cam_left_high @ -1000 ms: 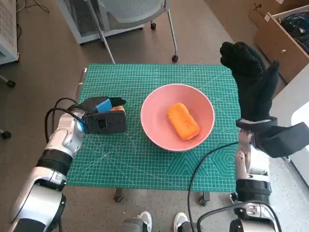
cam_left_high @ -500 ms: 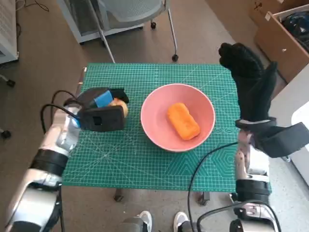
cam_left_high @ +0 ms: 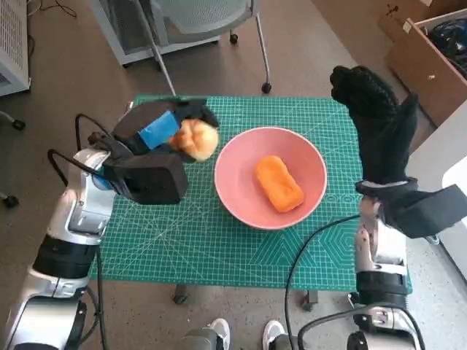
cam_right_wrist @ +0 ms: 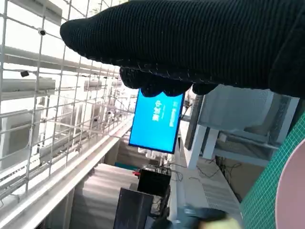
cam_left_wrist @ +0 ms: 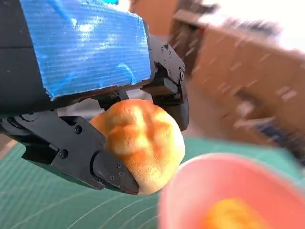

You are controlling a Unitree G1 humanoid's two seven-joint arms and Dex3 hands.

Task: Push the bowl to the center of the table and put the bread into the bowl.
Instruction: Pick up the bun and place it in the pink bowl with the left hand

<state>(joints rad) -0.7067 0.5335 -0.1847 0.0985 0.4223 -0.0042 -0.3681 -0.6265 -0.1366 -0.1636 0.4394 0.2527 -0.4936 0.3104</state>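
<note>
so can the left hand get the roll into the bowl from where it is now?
Probably yes. The left hand holds the bread roll lifted just beside the pink bowl, nothing between them. The orange bread lies mid-bowl, leaving room on the near side.

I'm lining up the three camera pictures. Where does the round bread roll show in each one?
Head view: the bread roll sits in the left hand, above the green mat, just left of the pink bowl.
Left wrist view: the roll fills the centre, held between the black fingers.
Right wrist view: partly in it, blurred at the bottom edge, in the left hand.
Shared landmark: the pink bowl's rim shows in all three.
</note>
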